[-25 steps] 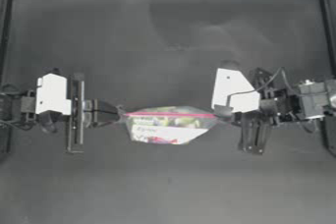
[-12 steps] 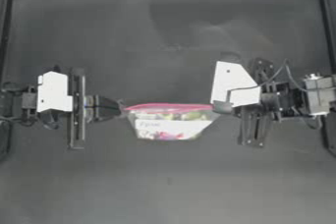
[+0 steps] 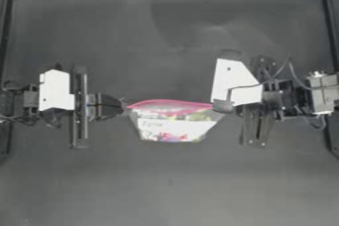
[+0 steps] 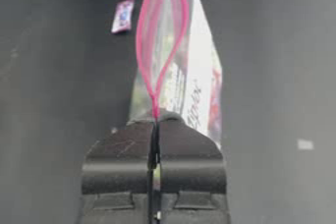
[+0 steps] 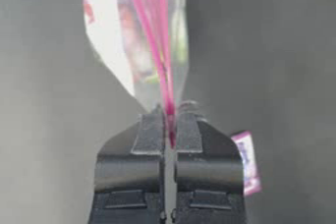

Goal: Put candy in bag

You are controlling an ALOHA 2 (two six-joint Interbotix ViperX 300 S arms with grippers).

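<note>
Dark table (image 3: 165, 31) lies around the bag (image 3: 173, 123), which hangs stretched between the left claw (image 3: 120, 106) and right claw (image 3: 218, 106), each pinched shut on one end of its pink strip. The candy (image 5: 246, 161) lies on the table just beside the right claw, outside the bag. I judge one claw should keep its hold while the other lets go, fetches the candy and drops it into the slightly parted mouth.

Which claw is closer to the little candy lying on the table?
The right claw. The candy lies just beside it, while from the left claw it sits far off past the bag.
</note>
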